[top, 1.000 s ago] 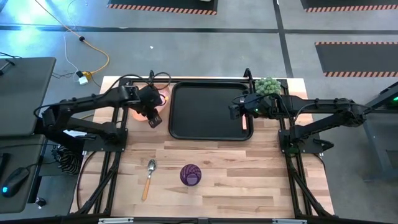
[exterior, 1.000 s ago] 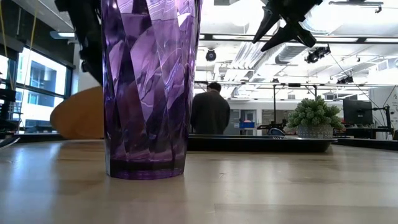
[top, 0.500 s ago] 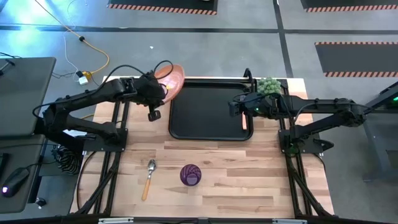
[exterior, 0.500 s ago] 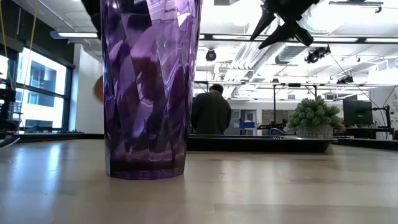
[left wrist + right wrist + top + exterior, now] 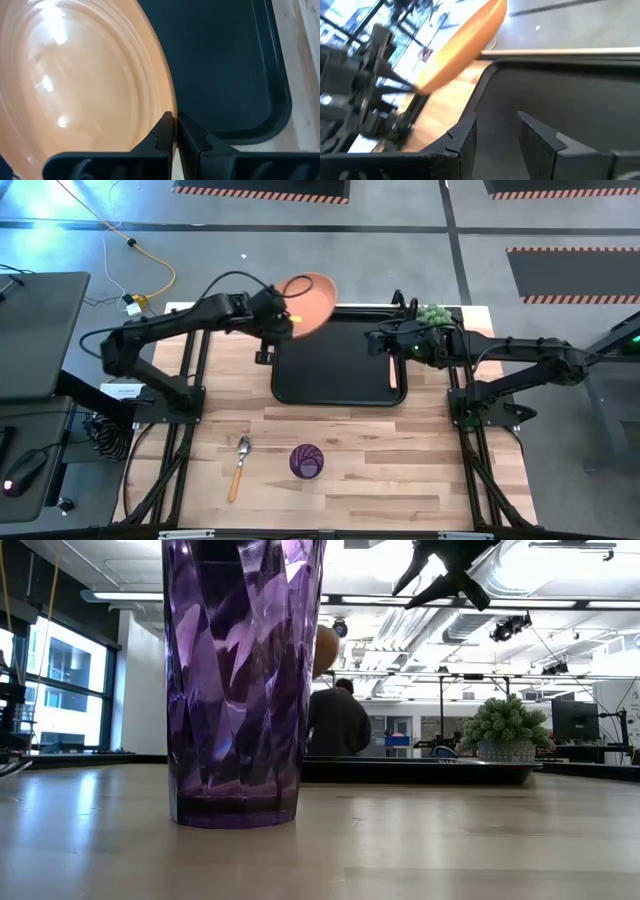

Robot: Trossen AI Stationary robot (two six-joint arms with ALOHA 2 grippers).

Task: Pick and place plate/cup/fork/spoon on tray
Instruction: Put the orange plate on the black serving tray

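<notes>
1. Left gripper (image 5: 283, 323): raised above the table's far edge, just beside the tray's far left corner. Fingers clamped on the rim of the plate (image 5: 306, 299); the left wrist view shows the two fingers pinched together on the orange edge. The plate hangs tilted in the air, partly over the tray's far left corner, not set down.

2. Spoon (image 5: 240, 463): on the bare wood near the table's front edge, left of centre, untouched.

3. Cup (image 5: 307, 461): just right of the spoon, upright on the wood, near the front edge. Not on the tray.

4. Tray (image 5: 340, 385): at the table's far middle.

5. Right gripper (image 5: 372, 340): hovers over the tray's right part, fingers spread, holding nothing. An orange sliver shows at the tray's right edge under this arm; could be the fork's handle, but cannot tell.

6. Green plant (image 5: 430, 314): at the far right corner, beside the tray.

7. Progress, as I judge it: early. Plate is in transit; cup and spoon clearly remain, fork uncertain.
</notes>
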